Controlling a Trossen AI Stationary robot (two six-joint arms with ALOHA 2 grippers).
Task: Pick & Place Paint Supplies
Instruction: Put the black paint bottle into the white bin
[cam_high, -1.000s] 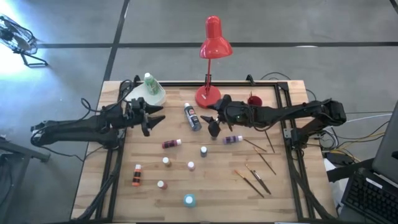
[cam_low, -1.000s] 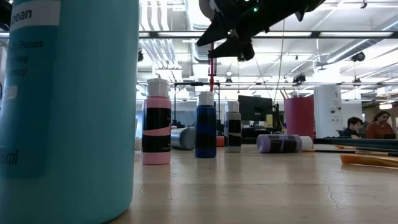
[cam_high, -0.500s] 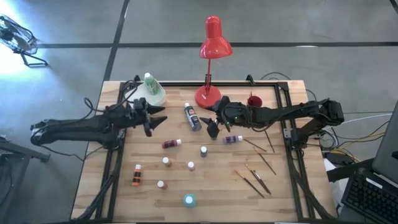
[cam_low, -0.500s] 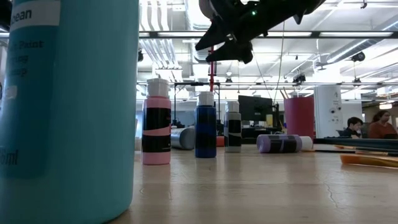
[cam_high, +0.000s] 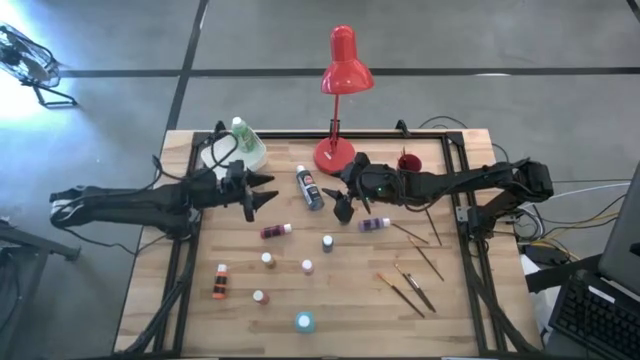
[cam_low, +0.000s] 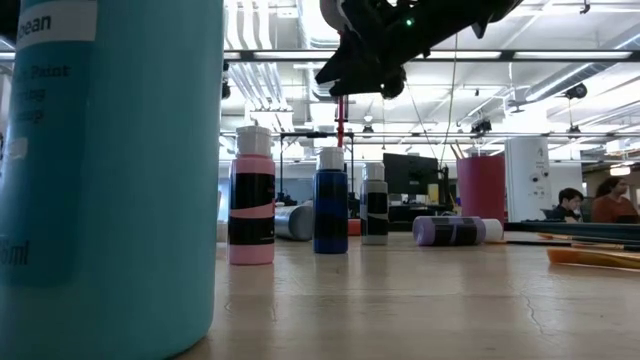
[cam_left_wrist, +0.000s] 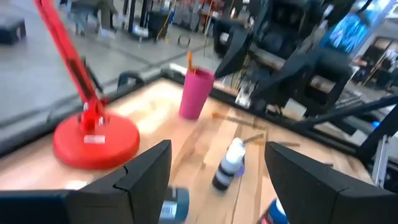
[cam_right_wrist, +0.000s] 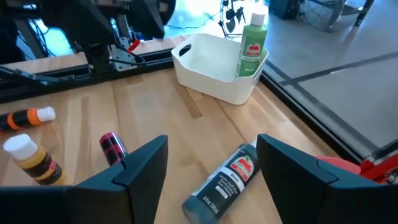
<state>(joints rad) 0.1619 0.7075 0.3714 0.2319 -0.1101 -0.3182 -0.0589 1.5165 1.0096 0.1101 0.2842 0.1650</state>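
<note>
Small paint bottles are scattered over the wooden table. A blue bottle lies between the grippers, a purple one and a dark red one lie nearer, and several small ones stand around the middle. Thin brushes lie at the right. My left gripper is open and empty above the table, left of the blue bottle. My right gripper is open and empty above the table, just right of the blue bottle. It also shows in the low view.
A white bin holding a green bottle stands at the far left. A red desk lamp and a magenta cup stand at the far edge. A teal bottle stands near the front edge and an orange one lies front left.
My left gripper has moved toward the table's right edge, closer to the lying blue bottle, and stays open. The bottles and brushes have not moved.
</note>
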